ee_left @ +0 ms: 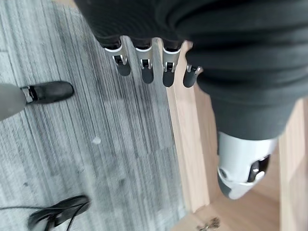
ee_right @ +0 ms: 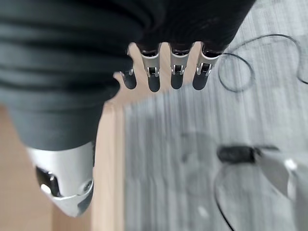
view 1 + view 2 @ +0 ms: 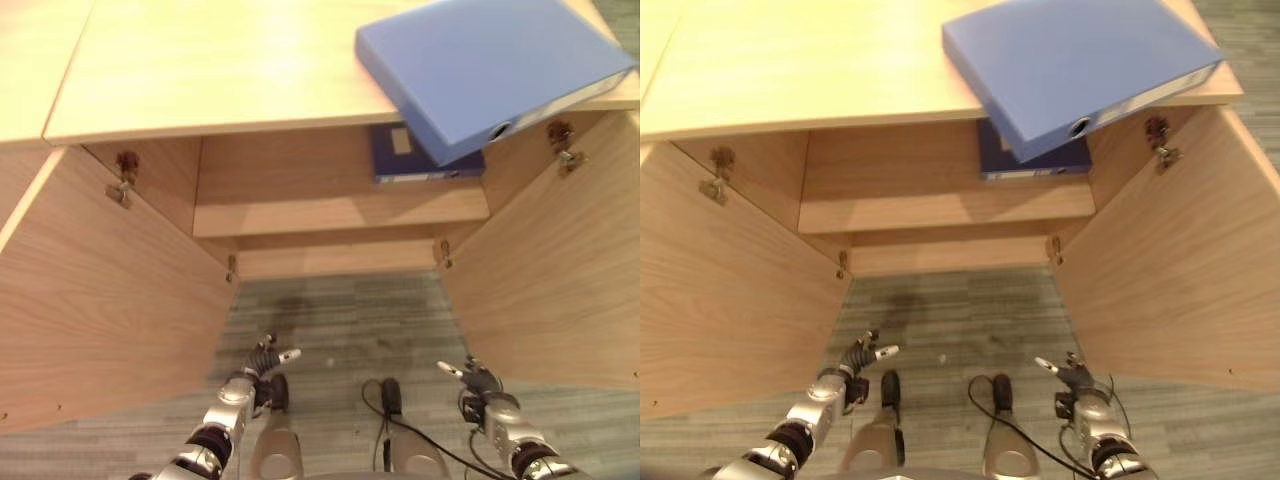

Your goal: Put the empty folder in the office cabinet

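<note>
From the left eye view, a blue folder (image 3: 490, 70) lies flat on the cabinet top (image 3: 220, 70), one corner jutting over the front edge above the open cabinet. Under that corner a darker blue binder (image 3: 425, 160) sits on the inner shelf (image 3: 330, 212). Both doors stand swung out: the left door (image 3: 100, 300) and the right door (image 3: 560, 270). Low down over the grey carpet (image 3: 350, 320), the left hand (image 3: 265, 362) and the right hand (image 3: 470, 378) hang well short of the folder, holding nothing.

The right eye view repeats this, and shows more of the carpet past the cabinet's right end.

The left wrist view adds what the head views lack: the left hand's fingers (image 1: 144, 72) are straight and loosely spread, the thumb (image 1: 240, 178) set apart, nothing between them. Past the fingertips runs the cabinet's bottom front edge, with carpet beside it.

The right wrist view shows the right hand's fingers (image 2: 175, 77) likewise straight and empty, the thumb (image 2: 65, 185) apart, the right door's edge just past the fingertips.
</note>
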### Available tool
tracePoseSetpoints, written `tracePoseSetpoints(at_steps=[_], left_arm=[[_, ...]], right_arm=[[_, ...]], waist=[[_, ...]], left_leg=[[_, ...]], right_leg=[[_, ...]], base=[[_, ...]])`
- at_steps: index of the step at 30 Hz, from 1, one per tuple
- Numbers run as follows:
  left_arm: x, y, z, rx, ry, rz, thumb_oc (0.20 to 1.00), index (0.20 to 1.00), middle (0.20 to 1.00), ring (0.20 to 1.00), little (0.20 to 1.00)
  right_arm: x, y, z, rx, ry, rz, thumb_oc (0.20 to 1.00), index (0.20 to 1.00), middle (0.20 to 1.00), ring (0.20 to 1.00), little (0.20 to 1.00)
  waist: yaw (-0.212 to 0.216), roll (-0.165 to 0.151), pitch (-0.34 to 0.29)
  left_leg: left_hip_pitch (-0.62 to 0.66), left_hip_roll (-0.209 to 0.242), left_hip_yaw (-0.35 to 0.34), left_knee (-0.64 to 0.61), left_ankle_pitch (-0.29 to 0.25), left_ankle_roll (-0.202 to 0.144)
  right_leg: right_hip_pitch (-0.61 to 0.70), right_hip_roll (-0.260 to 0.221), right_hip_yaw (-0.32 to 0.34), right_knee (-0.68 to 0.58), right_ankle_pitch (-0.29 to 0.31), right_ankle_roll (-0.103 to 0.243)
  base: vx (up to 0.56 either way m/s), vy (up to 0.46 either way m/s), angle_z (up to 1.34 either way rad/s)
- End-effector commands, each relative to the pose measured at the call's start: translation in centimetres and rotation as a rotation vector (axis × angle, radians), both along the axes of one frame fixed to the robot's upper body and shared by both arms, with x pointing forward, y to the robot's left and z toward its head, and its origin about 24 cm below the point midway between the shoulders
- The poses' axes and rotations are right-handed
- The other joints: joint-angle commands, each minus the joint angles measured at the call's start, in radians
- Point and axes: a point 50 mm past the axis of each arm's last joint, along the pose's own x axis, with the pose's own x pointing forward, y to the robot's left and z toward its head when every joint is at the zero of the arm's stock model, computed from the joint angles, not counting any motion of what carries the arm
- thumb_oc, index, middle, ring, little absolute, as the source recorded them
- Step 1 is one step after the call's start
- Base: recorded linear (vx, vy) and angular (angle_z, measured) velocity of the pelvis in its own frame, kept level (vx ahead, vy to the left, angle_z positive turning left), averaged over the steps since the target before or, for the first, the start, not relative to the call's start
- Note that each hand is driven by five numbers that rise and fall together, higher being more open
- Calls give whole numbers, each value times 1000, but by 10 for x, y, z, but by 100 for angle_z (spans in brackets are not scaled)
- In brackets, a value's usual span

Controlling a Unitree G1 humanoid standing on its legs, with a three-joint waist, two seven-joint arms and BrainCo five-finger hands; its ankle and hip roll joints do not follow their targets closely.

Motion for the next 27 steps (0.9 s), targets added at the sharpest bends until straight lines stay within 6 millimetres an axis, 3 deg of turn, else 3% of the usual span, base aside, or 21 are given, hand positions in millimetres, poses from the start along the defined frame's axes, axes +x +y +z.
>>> tracePoseSetpoints(at_steps=[1,6,10,14,18,23,25,27], left_arm=[[11,12,12,39,-70,-7,1000,1000,1000,1000,1000],[24,11,22,65,-114,-54,1000,1000,1000,1000,1000],[28,19,28,98,-124,-67,1000,1000,1000,1000,1000],[26,31,30,102,-132,-21,1000,1000,1000,1000,1000],[25,32,29,102,-126,-18,1000,1000,1000,1000,1000],[29,31,30,102,-129,-13,1000,1000,1000,1000,1000],[29,25,30,88,-134,-26,1000,1000,1000,1000,1000],[28,23,28,88,-126,-24,1000,1000,1000,1000,1000]], right_arm=[[12,2,6,-9,-33,29,1000,1000,1000,1000,1000],[22,15,8,25,-58,40,1000,1000,1000,1000,1000],[32,31,11,62,-88,63,1000,1000,1000,1000,1000],[43,45,16,83,-123,107,1000,1000,1000,1000,1000],[41,46,16,92,-126,104,1000,1000,1000,1000,1000],[44,47,17,91,-124,108,1000,1000,1000,1000,1000],[41,41,17,86,-131,93,1000,1000,1000,1000,1000],[39,39,17,80,-130,88,1000,1000,1000,1000,1000]], waist=[[11,-26,-20],[10,-42,-26],[12,-61,-20],[44,-74,-23],[43,-80,-33],[24,-59,-21],[2,-46,-9],[-1,-44,-10]], left_leg=[[-140,109,-41,1,48,-103],[-133,59,-18,1,23,-72],[-118,28,1,6,-11,-27],[-106,35,51,10,-20,-12],[-75,5,69,7,-44,1],[-30,-12,65,2,-69,9],[3,-33,46,7,-83,13],[14,-31,48,7,-87,7]], right_leg=[[173,41,-2,6,-211,66],[119,-35,7,6,-163,122],[84,-64,16,63,-120,131],[48,-79,-78,123,-33,139],[55,-39,-82,90,-61,129],[-26,26,-103,45,-75,105],[-23,36,-74,35,-80,91],[-12,37,-86,21,-75,86]], base=[[49,172,3],[83,249,5],[70,195,8],[2,107,-33],[65,132,-39],[63,53,-9],[76,55,3],[38,-30,8]])
